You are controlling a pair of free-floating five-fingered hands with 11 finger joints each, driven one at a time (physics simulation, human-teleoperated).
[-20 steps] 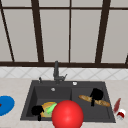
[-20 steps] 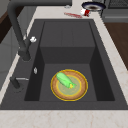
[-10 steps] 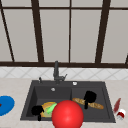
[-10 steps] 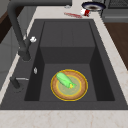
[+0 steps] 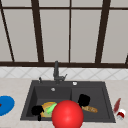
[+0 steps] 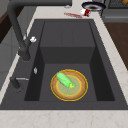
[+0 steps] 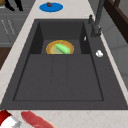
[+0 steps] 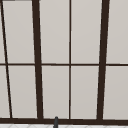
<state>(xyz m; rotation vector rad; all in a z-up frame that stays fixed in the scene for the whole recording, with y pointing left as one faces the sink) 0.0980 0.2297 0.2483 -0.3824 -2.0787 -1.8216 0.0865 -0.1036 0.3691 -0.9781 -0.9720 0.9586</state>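
The baguette-like brown loaf (image 5: 89, 109) hangs in the air, clear of the raised right shelf of the dark sink (image 5: 105, 93), and my right hand (image 5: 84, 100) holds it near its middle. My left hand (image 5: 37, 110) hovers in front of the counter, away from the yellow-rimmed plate (image 5: 45, 106) that sits in the sink's deep basin, and of its fingers I cannot tell the state. On that plate lies a green vegetable (image 5: 51, 108), tilted across the middle; from the left side the plate (image 6: 81, 86) and the vegetable (image 6: 64, 79) show plainly on the basin floor, and from the right side the plate (image 7: 51, 46) sits at the far end with the vegetable (image 7: 62, 48) across it. A big red ball (image 5: 67, 115) stands in front of the sink's near rim, between my two hands in the front view. The dark faucet (image 5: 56, 71) rises behind the basin. On the counter (image 5: 15, 85) to the left lies a blue dish (image 5: 6, 105); to the right lie a red strip (image 5: 116, 105) and a red-and-white can (image 5: 121, 114).
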